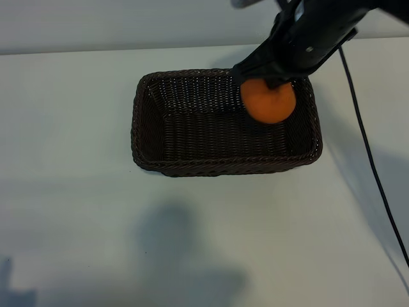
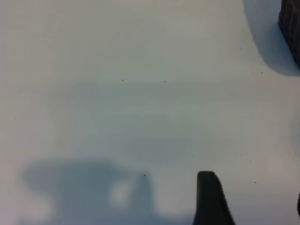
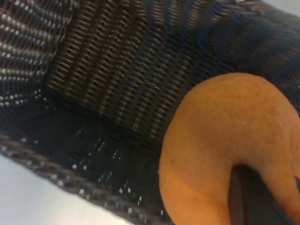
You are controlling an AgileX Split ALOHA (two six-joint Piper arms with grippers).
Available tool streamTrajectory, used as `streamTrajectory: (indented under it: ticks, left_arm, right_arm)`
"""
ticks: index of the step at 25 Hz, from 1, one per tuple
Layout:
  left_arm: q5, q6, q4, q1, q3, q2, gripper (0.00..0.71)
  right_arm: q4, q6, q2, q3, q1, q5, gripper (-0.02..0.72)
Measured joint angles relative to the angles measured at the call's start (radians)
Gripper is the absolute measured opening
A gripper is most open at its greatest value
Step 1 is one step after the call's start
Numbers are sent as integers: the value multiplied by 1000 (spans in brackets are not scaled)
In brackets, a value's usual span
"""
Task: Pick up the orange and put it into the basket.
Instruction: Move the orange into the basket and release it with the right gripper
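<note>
The orange (image 1: 269, 101) hangs over the right end of the dark-brown woven basket (image 1: 223, 167), about level with its rim. My right gripper (image 1: 268, 80) comes in from the top right and is shut on the orange from above. In the right wrist view the orange (image 3: 220, 140) fills the near side, with one dark finger (image 3: 248, 197) pressed against it and the basket's wall (image 3: 117, 70) and floor behind. My left gripper (image 2: 254, 199) hovers open over bare table, away from the basket, and holds nothing. One corner of the basket (image 2: 290, 23) shows in the left wrist view.
The white table (image 1: 77, 211) spreads all round the basket. A black cable (image 1: 370, 166) runs down the table's right side from the right arm. Shadows of the arms lie on the table in front of the basket.
</note>
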Motion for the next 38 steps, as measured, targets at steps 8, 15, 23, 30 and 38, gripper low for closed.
streamTrajectory:
  ticks: [8, 15, 23, 30, 38]
  left_arm:
    - [0, 0, 0, 0, 0, 0, 448]
    - [0, 0, 0, 0, 0, 0, 448]
    - [0, 0, 0, 0, 0, 0, 448]
    - [0, 0, 0, 0, 0, 0, 448]
    - [0, 1, 0, 0, 0, 0, 448]
  right_arm:
    - [-3, -17, 149, 0, 0, -14, 72]
    - [0, -29, 199, 0, 0, -15, 72]
    - [56, -60, 199, -1, 8, -21, 74]
    - [81, -79, 199, -1, 34, -24, 76]
    - [86, -79, 199, -1, 73, -54, 80]
